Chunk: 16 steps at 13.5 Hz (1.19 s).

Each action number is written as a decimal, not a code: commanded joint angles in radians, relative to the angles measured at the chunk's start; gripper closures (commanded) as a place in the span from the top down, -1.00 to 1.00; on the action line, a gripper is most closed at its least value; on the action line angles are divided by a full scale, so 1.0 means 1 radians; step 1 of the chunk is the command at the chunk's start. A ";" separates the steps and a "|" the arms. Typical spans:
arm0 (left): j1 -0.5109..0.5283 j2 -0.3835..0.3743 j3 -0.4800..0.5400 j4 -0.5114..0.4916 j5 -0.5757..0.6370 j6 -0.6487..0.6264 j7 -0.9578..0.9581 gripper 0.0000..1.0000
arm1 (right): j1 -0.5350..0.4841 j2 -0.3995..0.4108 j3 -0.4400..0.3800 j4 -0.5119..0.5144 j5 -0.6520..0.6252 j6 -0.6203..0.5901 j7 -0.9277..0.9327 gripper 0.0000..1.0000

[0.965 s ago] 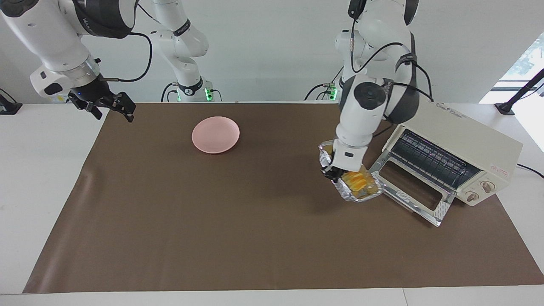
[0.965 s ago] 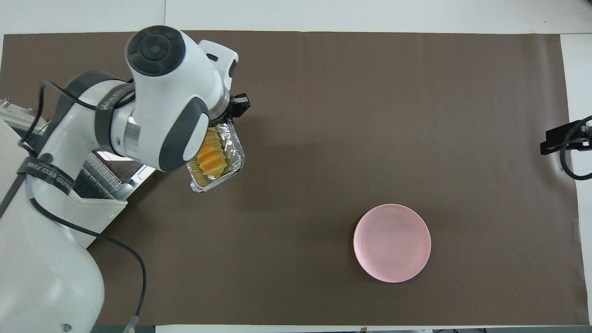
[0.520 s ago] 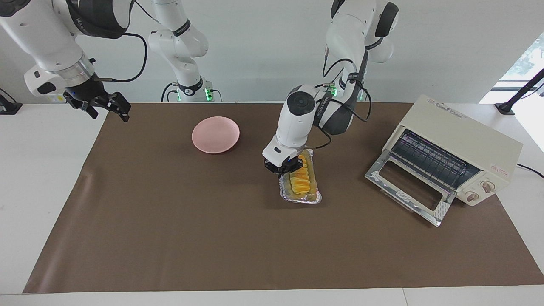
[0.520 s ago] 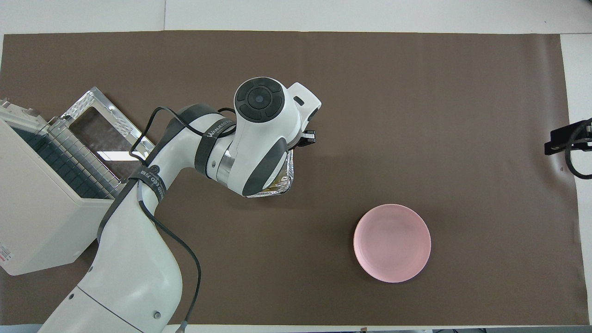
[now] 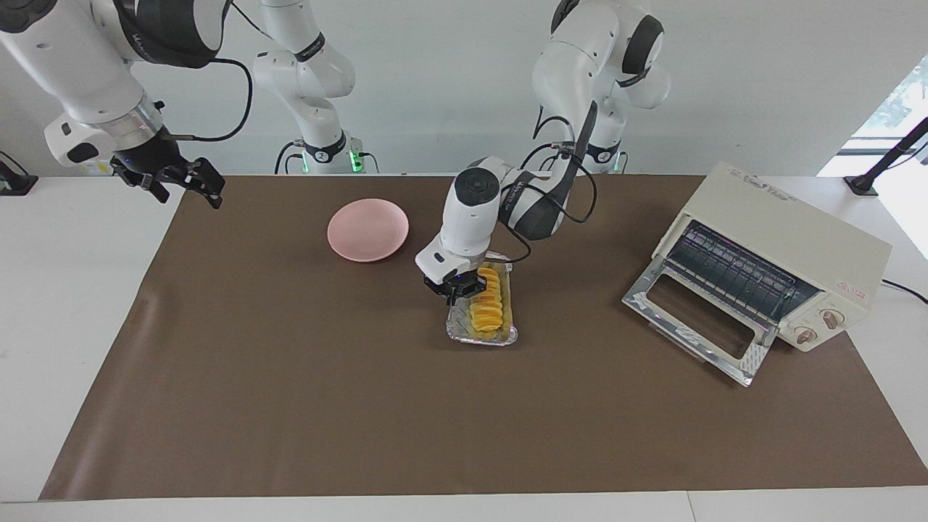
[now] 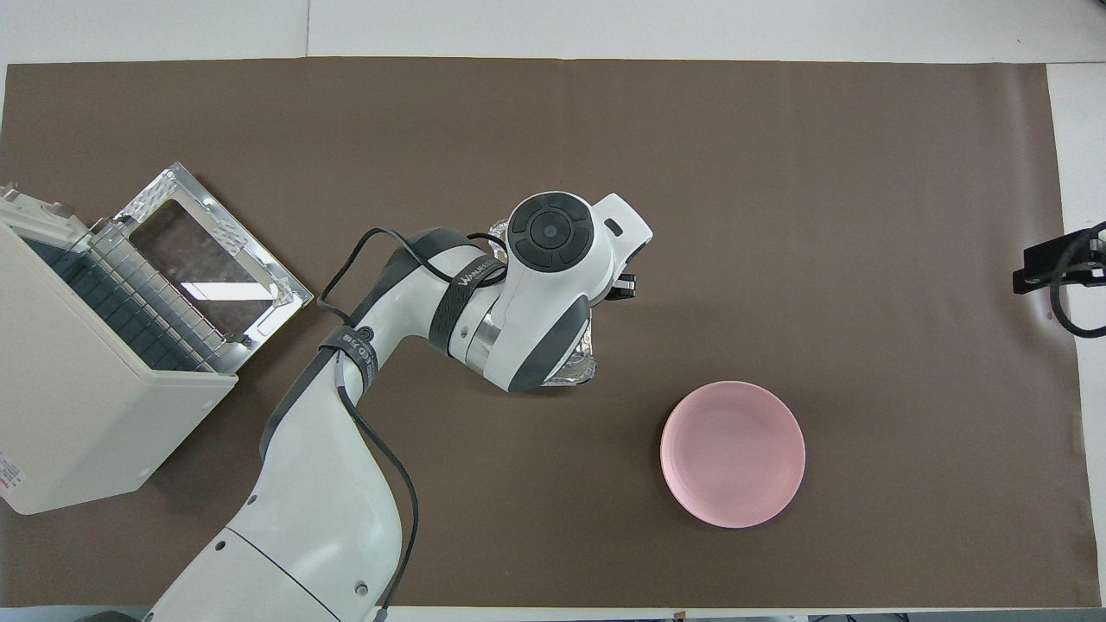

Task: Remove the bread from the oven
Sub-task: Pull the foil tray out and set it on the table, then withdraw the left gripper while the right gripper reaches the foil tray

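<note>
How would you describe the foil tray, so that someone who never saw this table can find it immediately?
Start from the cream-white oven with its door open, at the left arm's end of the brown mat. Between it and the pink plate, near the mat's middle, the left gripper is at a crinkled silver foil tray. It alone holds the ridged golden bread.

The left arm reaches out low from its base, elbow bent, its wrist turned steeply down so the left gripper (image 5: 455,288) points at the table; its fingers are just opening at the rim of the foil tray (image 5: 464,331), which sits just below and beside it. The right arm waits, raised, forearm sloping down, and the right gripper (image 5: 190,179) hangs in the air with its fingers spread apart.
</note>
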 commanded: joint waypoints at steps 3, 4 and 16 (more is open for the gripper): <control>0.014 -0.019 0.032 0.070 -0.063 -0.083 -0.021 1.00 | 0.065 -0.084 0.023 -0.164 0.000 0.107 -0.106 1.00; 0.037 -0.040 0.034 0.087 -0.065 -0.121 -0.021 1.00 | 0.091 -0.093 0.023 -0.196 0.000 0.158 -0.102 1.00; 0.536 -0.408 0.038 0.030 0.095 -0.704 0.431 1.00 | 0.496 0.282 0.023 0.015 0.081 0.401 0.323 1.00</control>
